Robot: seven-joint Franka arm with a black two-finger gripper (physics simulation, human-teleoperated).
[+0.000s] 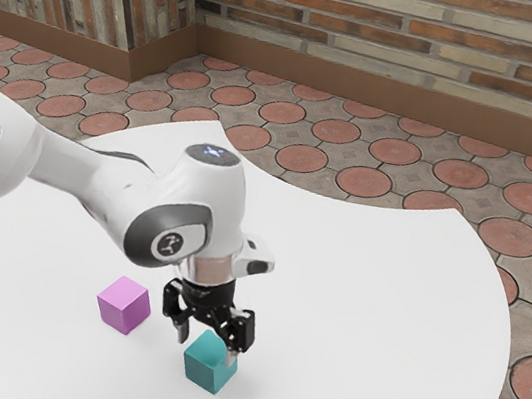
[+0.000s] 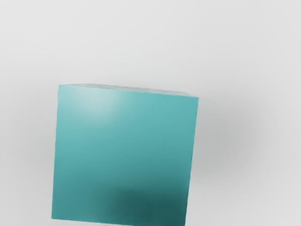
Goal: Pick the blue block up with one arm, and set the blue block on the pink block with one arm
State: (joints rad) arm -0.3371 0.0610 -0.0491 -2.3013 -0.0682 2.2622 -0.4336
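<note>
Nearest the wrist camera sits the blue block (image 2: 124, 155), teal in tone, with its broad top face turned up toward the hand. A dark blurred patch lies across that face's near edge. Only a thin strip of one side face shows, and the block's lower edge is right at the bottom of the frame. Pale white surface (image 2: 235, 47) spreads around it, with a soft grey shadow to one side.

In the exterior view the blue block (image 1: 210, 365) rests on the white surface (image 1: 382, 299), near its front edge. The pink block (image 1: 123, 303) stands apart from it toward the exterior view's left, also on the surface. The gripper (image 1: 207, 346) hangs straight over the blue block. Its black fingers (image 1: 182, 326) are spread, their tips down at the block's upper edges, one on each side. Whether either tip touches the block cannot be made out.

The surface has a curved edge, and its near and left parts run out of frame. Beyond it lies a floor (image 1: 394, 159) of round terracotta tiles, bounded by brick walls (image 1: 424, 32) that meet at a corner. The white arm (image 1: 96, 183) enters from the exterior view's left, its upper part cut off there.
</note>
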